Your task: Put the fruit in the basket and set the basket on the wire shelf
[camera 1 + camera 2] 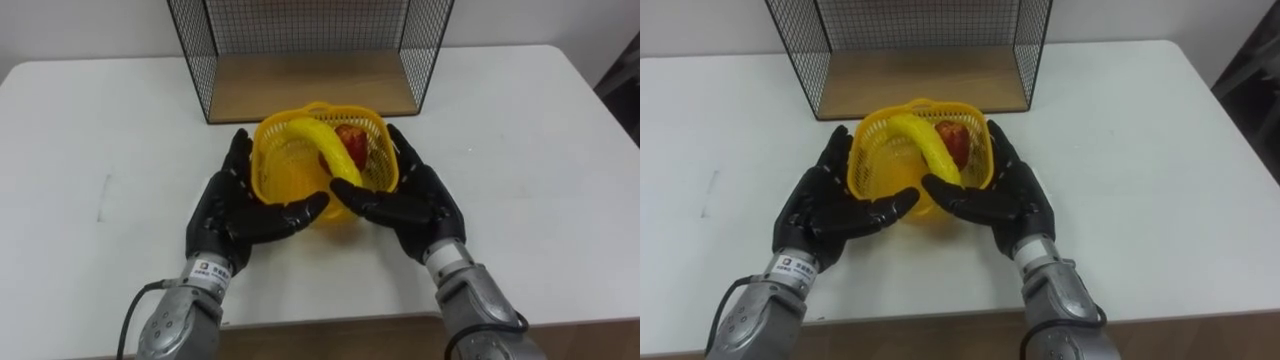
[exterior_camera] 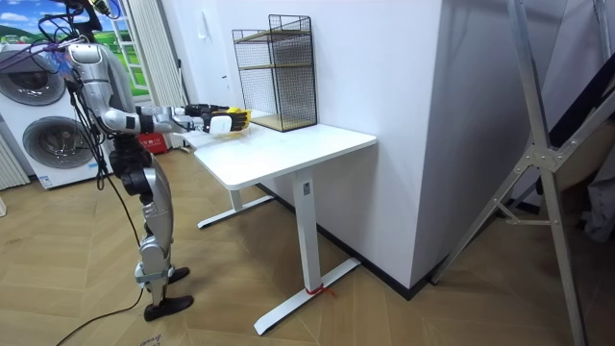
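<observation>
The yellow basket (image 1: 285, 165) is cupped between the left hand (image 1: 235, 215) and right hand (image 1: 420, 205), with the fingers kept straight and spread flat against its sides and the thumbs tucked at its front wall. The banana (image 1: 325, 145) and red apple (image 1: 353, 143) are already sat inside. The far rim is seen right up at the wire shelf's (image 1: 310, 85) open front edge; contact can't be told, and neither can lift-off. Wide white table (image 1: 100, 120) is left on both sides, and its near edge is crossed by the wrists.

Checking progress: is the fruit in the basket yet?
In: a banana and red apple lie inside the yellow basket, between the left hand and right hand.
</observation>
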